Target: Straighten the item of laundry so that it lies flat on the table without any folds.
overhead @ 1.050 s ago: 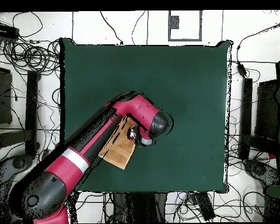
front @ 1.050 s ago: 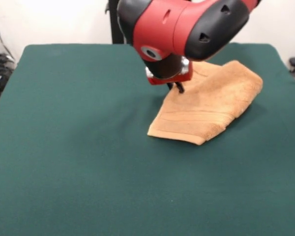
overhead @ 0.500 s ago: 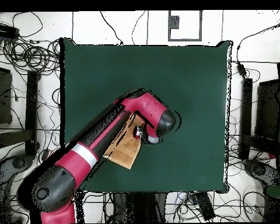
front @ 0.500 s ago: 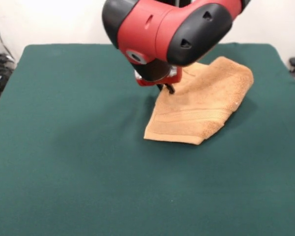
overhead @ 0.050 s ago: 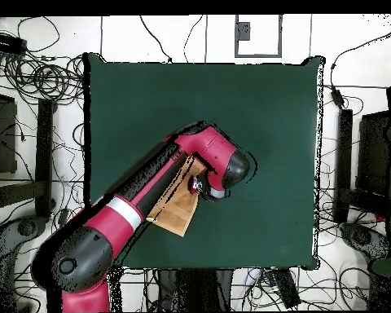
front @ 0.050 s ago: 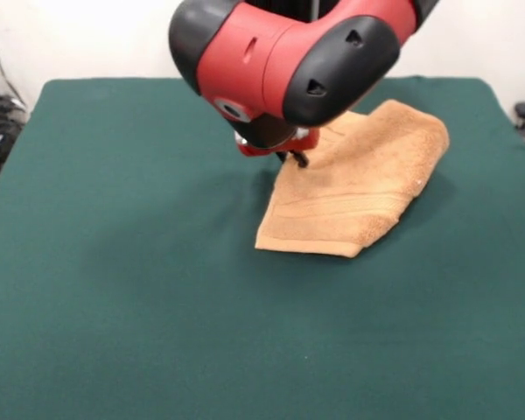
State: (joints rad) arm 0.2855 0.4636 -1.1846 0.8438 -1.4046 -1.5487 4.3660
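Note:
The item of laundry, an orange-tan towel [front @ 0.050 s ago: 363,179], lies doubled over on the right half of the dark green table [front @ 0.050 s ago: 114,262], with a woven band near its front edge. Its far right corner looks lifted off the cloth. My gripper [front @ 0.050 s ago: 297,158] hangs below the red and black arm at the towel's left edge, its dark fingertips close together and pinching the fabric. In the overhead view the arm covers much of the towel [overhead @ 0.050 s ago: 176,215]; the gripper [overhead @ 0.050 s ago: 197,186] sits at its upper right corner, above the table [overhead @ 0.050 s ago: 264,106].
Cables and dark equipment [overhead @ 0.050 s ago: 36,81] lie on the floor around the table in the overhead view. A wide stretch of green cloth runs left of and in front of the towel in the front view.
The gripper has moved left in the front view, and the towel has slid left with it. Most of that shift came early; little moved in the last half second.

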